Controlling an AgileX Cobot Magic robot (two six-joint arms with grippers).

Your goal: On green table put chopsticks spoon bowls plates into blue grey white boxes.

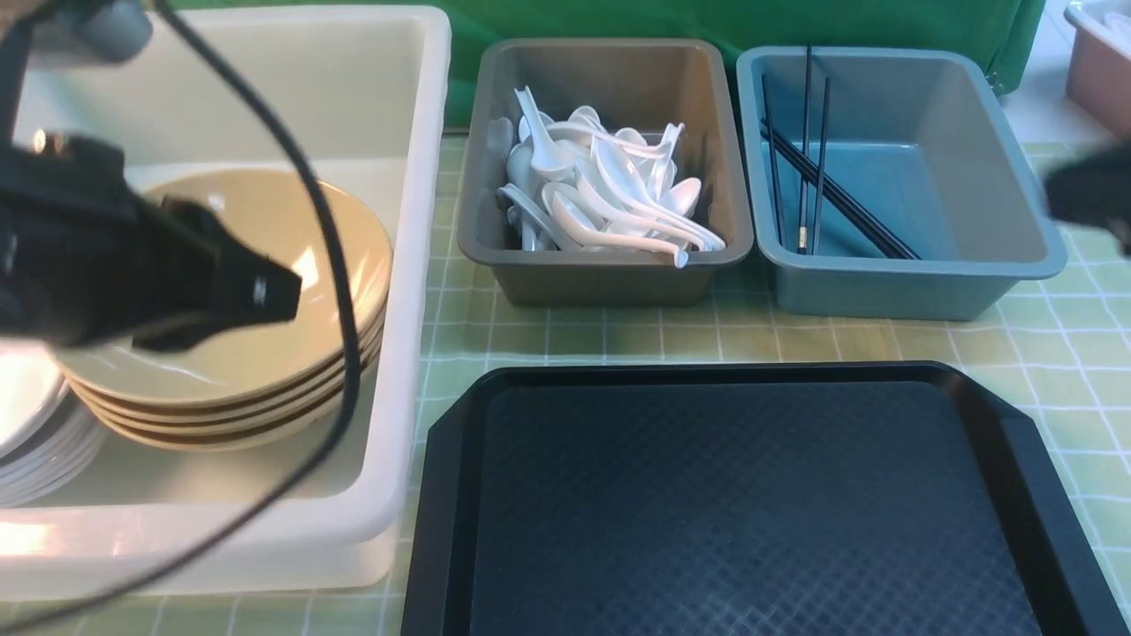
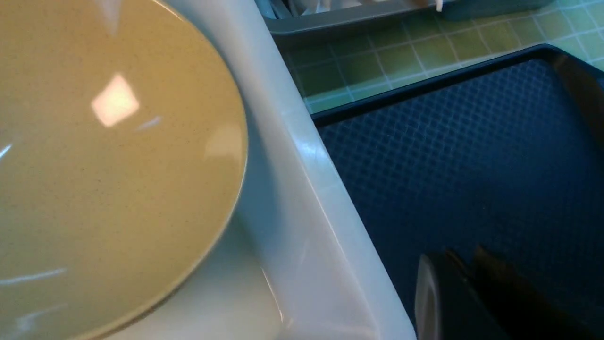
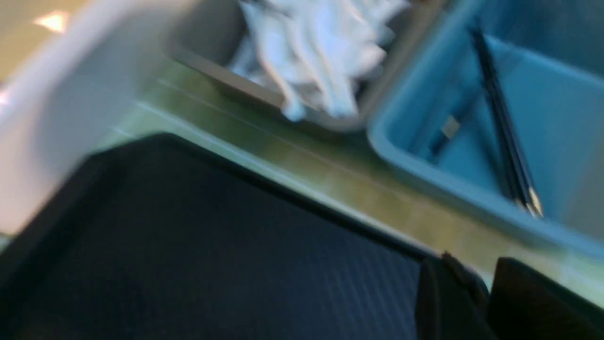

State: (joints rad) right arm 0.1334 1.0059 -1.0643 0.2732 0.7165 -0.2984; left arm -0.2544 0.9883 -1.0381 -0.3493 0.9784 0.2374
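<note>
The left gripper (image 1: 265, 296), fingers pressed together and gripping nothing, is hovering over tan plates (image 1: 265, 265) stacked inside the white box (image 1: 415, 265), beside white plates (image 1: 35, 424). White spoons (image 1: 601, 194) are filling the grey box (image 1: 610, 265); black chopsticks (image 1: 813, 177) are lying in the blue box (image 1: 919, 274). The right gripper (image 3: 472, 302), blurred, is hanging over the black tray (image 1: 751, 503), jaws slightly parted, seemingly empty.

Black tray (image 1: 751, 503) and a pink bin (image 1: 1100, 66)

We see the textured tray lying empty on the green checked cloth (image 1: 1069, 344), near the front edge; the pink bin sits at the far right, mostly cut off.
</note>
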